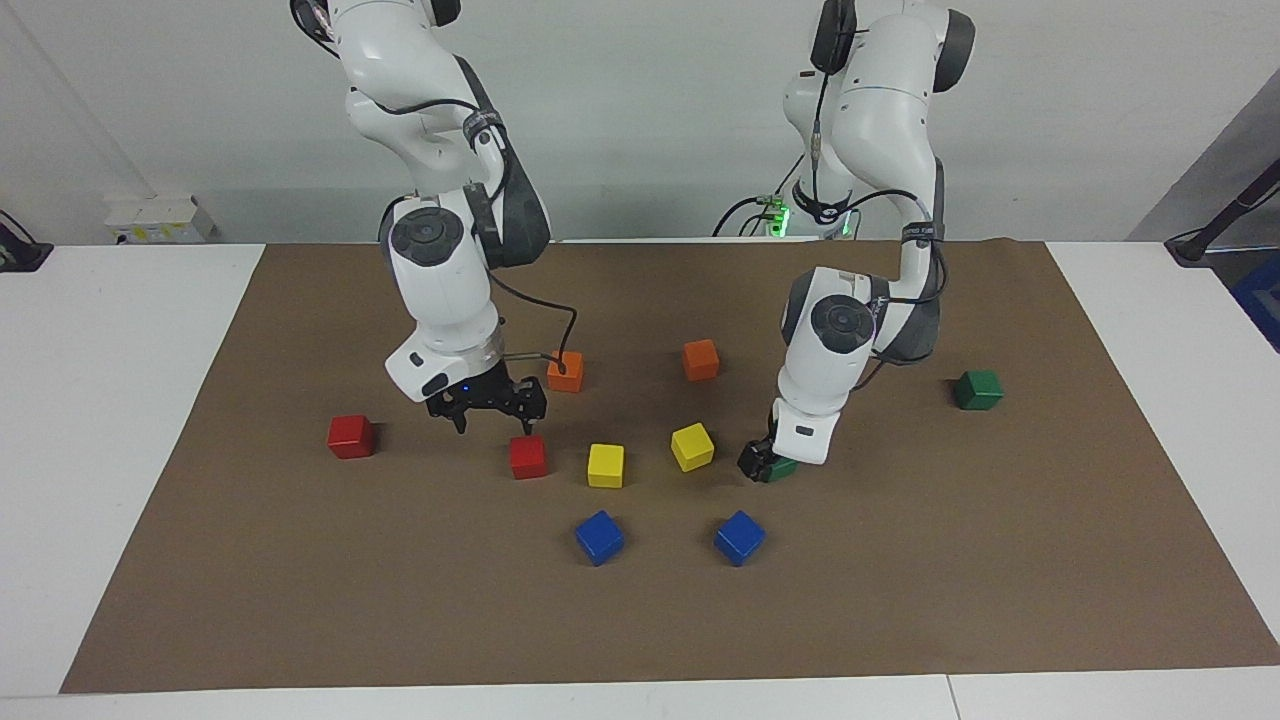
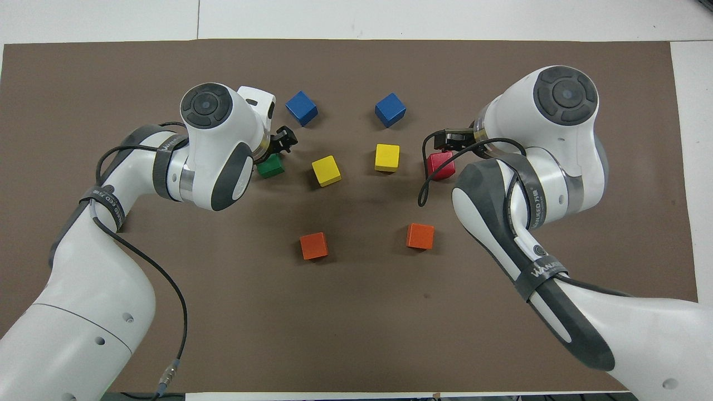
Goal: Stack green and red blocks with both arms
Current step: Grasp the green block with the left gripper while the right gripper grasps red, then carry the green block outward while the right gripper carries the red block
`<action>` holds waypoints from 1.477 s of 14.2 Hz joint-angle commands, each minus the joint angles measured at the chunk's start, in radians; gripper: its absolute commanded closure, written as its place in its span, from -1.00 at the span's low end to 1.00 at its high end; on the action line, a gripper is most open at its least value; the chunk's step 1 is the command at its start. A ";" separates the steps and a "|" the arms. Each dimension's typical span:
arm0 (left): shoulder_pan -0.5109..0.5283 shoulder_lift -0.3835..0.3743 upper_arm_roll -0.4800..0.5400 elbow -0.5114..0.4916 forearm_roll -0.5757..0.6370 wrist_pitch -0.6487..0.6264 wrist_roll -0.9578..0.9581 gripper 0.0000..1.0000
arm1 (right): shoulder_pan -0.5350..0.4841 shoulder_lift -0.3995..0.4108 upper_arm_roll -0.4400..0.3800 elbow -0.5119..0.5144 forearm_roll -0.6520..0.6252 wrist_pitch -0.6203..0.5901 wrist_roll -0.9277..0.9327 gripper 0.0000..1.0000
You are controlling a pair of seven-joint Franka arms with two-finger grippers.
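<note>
No stack yet: far green block point(image 1: 977, 389) and far red block point(image 1: 351, 436) sit untouched on the surface, left claw point(image 1: 764, 464) low around a green block point(image 1: 783, 468), grip unclear, right claw point(image 1: 490, 408) open above a red block point(image 1: 528, 456).

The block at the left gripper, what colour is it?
Dark green block, at the left gripper; facing view.
</note>
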 commanded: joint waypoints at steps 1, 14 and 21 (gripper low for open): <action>-0.020 -0.022 0.015 -0.042 0.021 0.020 -0.014 -0.60 | 0.024 0.021 0.000 -0.031 0.002 0.051 0.046 -1.00; 0.051 -0.127 0.014 -0.013 0.021 -0.106 0.099 1.00 | 0.047 0.112 0.000 -0.074 0.001 0.180 -0.041 -0.29; 0.366 -0.341 0.015 -0.059 0.017 -0.367 0.786 1.00 | -0.040 -0.011 -0.003 0.024 0.001 -0.164 -0.129 1.00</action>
